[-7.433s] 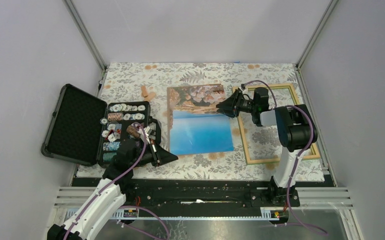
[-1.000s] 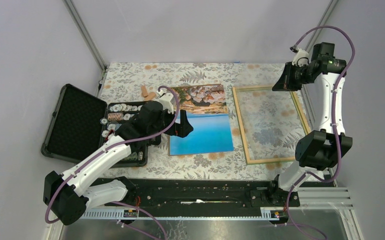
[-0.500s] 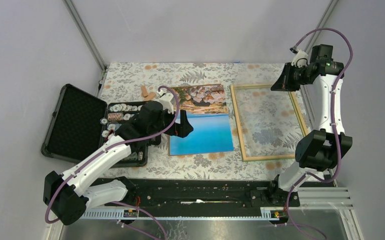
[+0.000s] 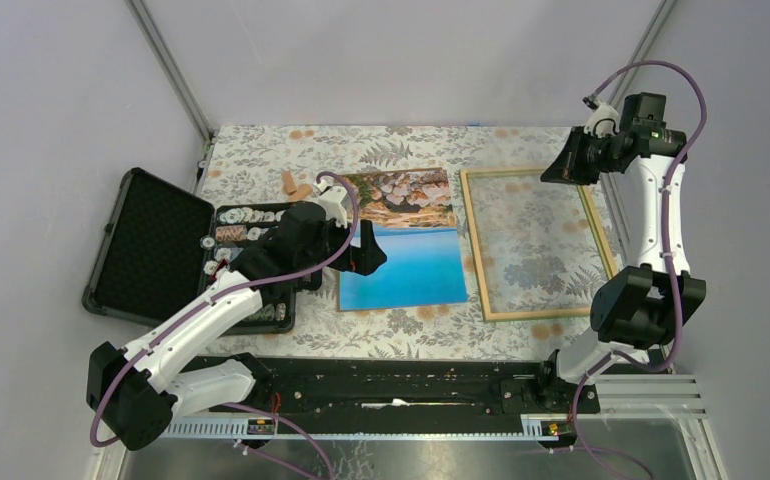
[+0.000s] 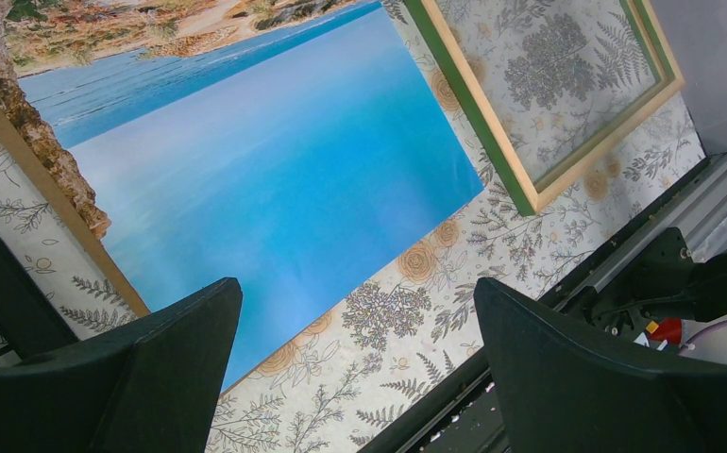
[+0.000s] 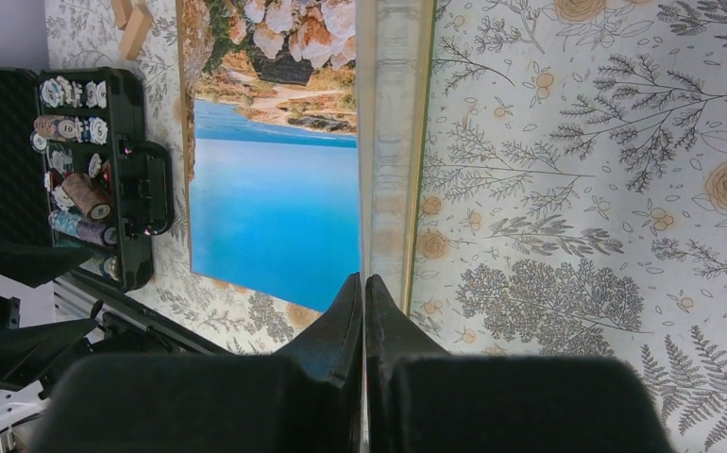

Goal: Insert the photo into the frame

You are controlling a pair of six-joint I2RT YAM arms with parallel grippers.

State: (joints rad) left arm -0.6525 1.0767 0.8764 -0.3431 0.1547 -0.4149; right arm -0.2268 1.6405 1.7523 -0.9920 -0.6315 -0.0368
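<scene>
The photo (image 4: 401,245), blue sea with a rocky coast at its far end, lies face up in the middle of the flowered table. My left gripper (image 4: 369,250) hovers over its left edge, open, with nothing between the fingers; under it I see the photo (image 5: 275,179) and bare cloth. The frame (image 4: 541,314) lies to the photo's right with its long side close alongside. My right gripper (image 4: 549,175) is shut on the frame's far edge, near the far right corner. The right wrist view looks along that frame (image 6: 393,142) past the shut gripper (image 6: 364,278) to the photo (image 6: 275,208).
An open black case of thread spools (image 4: 161,250) sits left of the photo, just behind my left arm. Small wooden blocks (image 4: 296,185) lie at the photo's far left corner. A brown board edge (image 5: 48,198) shows under the photo's left side. The frame's near side faces the table's front rail.
The frame has shifted slightly left toward the photo with my right gripper on its far edge. The left arm has moved up and over the photo.
</scene>
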